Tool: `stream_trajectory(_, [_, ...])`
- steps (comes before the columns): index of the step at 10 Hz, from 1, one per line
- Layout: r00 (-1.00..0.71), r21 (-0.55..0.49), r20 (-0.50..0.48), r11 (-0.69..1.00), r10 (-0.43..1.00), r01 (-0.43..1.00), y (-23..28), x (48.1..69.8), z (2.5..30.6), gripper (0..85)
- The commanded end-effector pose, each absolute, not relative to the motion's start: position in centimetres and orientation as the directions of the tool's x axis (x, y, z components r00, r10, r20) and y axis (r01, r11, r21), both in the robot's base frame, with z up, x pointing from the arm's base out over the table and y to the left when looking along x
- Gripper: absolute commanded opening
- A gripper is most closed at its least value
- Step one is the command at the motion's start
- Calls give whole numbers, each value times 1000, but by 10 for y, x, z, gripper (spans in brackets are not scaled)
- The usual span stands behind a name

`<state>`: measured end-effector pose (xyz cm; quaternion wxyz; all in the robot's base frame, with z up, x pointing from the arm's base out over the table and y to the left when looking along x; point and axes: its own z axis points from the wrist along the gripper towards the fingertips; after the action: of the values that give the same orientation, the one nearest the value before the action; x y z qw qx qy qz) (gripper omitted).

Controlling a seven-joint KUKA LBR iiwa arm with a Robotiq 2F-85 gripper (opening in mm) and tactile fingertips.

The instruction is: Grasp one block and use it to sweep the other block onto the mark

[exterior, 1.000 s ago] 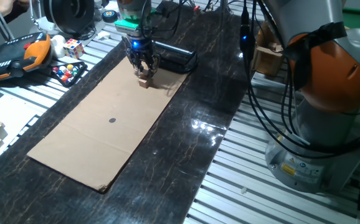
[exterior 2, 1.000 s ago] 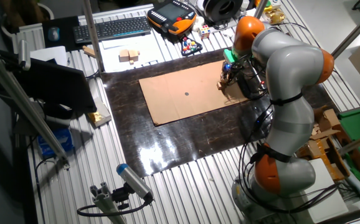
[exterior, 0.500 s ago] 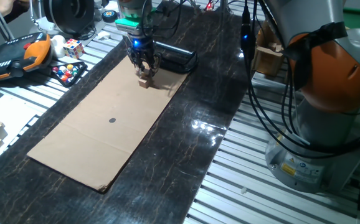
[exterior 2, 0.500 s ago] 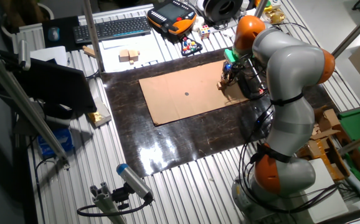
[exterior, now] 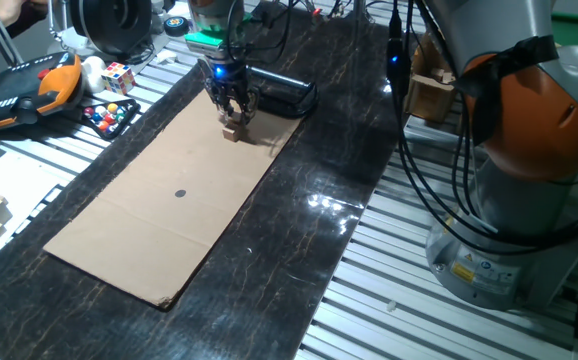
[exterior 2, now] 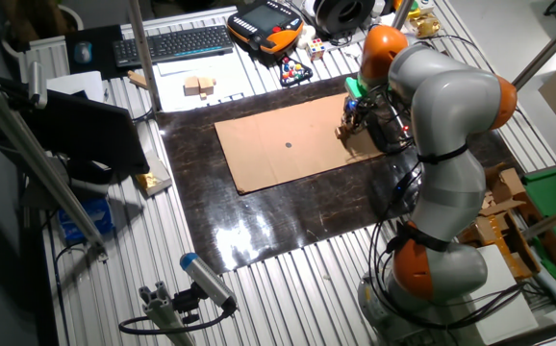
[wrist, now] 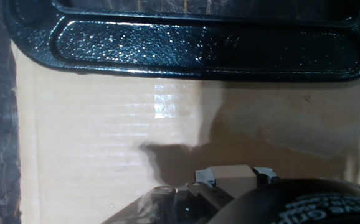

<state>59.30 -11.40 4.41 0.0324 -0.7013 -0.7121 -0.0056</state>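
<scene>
At the far end of the tan cardboard sheet you can see the gripper lowered over a small wooden block, with the jaws clamped on it; your hand view shows the block pinched between two light finger pads. You will find the mark, a small dark dot, near the middle of the cardboard, well apart from the block. A second block can be made out just below the held one. The cardboard lies on a glossy dark mat spread over the slatted aluminium bench. Just beyond the cardboard's end sits a black tray. Off to the side you have an orange teach pendant, a Rubik's cube and a keyboard.
</scene>
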Motion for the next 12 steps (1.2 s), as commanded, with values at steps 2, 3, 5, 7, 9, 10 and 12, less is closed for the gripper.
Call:
stream_trajectory(2, [-14, -36, 56, 16, 998, 999, -114, 592, 44, 10])
stream_trajectory(3, [-14, -36, 56, 16, 998, 999, -113, 591, 44, 10])
stream_trajectory(5, [-14, -36, 57, 17, 998, 999, -111, 590, 44, 10])
stream_trajectory(7, [-14, -34, 59, 16, 998, 999, -110, 590, 43, 10])
stream_trajectory(9, [-14, -33, 57, 16, 998, 999, -109, 590, 42, 10])
stream_trajectory(10, [-14, -33, 57, 16, 998, 999, -107, 590, 41, 10])
stream_trajectory(12, [-13, -33, 52, 15, 999, 999, -105, 590, 41, 10])
